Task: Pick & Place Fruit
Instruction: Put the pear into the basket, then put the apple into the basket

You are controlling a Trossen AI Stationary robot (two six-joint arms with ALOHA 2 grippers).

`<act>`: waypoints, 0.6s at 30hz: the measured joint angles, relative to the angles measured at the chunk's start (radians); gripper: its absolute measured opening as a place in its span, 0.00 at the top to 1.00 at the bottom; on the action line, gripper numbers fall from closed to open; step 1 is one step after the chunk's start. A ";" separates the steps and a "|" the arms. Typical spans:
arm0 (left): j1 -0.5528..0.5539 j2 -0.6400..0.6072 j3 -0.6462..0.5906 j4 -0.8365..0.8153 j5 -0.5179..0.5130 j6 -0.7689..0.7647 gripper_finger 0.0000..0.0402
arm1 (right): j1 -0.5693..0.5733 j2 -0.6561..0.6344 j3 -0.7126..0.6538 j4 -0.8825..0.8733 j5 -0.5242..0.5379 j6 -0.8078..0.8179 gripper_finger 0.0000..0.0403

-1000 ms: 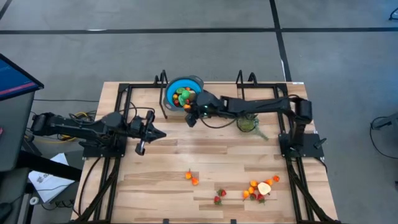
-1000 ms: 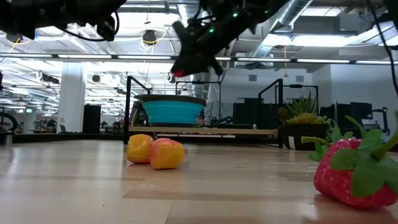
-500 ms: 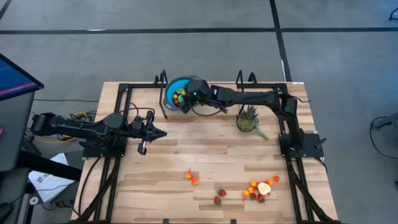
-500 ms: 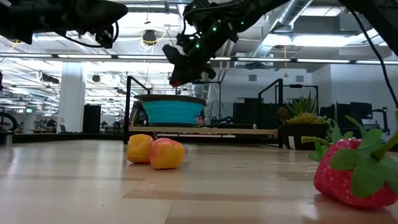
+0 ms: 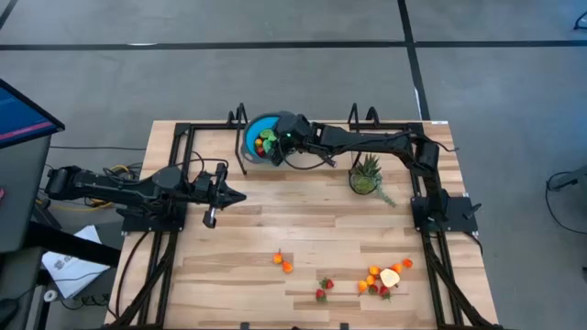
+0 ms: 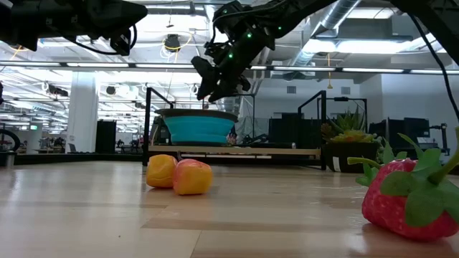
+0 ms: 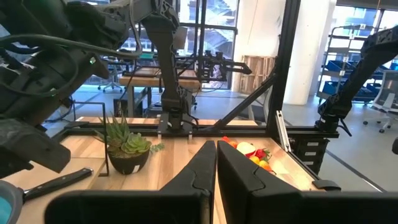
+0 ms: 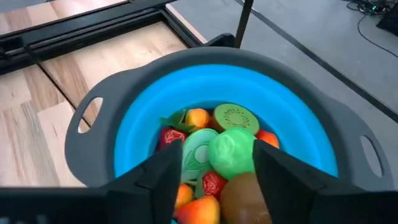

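Near edge of worktop (image 5: 229, 275): loose fruit (image 5: 383, 278) I had yet to collect, clustered toward the right corner. Left edge: left tool (image 5: 227, 195) shut, parked idle. Far edge: right tool (image 8: 214, 180), fingers parted and empty, above the bowl (image 8: 292, 118) for release onto fruit already gathered.

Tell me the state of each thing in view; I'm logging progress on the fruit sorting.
Right gripper: above the bowl, open, holding nothing.
Left gripper: shut, waiting over the table's left side.
Blue bowl: upright, partly filled with fruit.
Fruit in bowl: piled together.
Fruit on table: loose near the front edge, not yet moved.
Potted plant: upright.
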 joint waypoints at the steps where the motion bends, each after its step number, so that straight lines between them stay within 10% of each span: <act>1: 0.000 0.000 0.000 0.000 0.000 0.000 0.98 | -0.002 -0.003 0.000 -0.001 0.000 0.002 0.50; 9: 0.000 0.000 0.000 0.001 0.000 0.000 0.98 | -0.001 -0.071 0.000 -0.087 0.000 -0.015 0.44; 18: 0.001 0.000 0.001 0.006 -0.009 0.000 0.98 | 0.049 -0.209 0.000 -0.347 -0.001 -0.017 0.62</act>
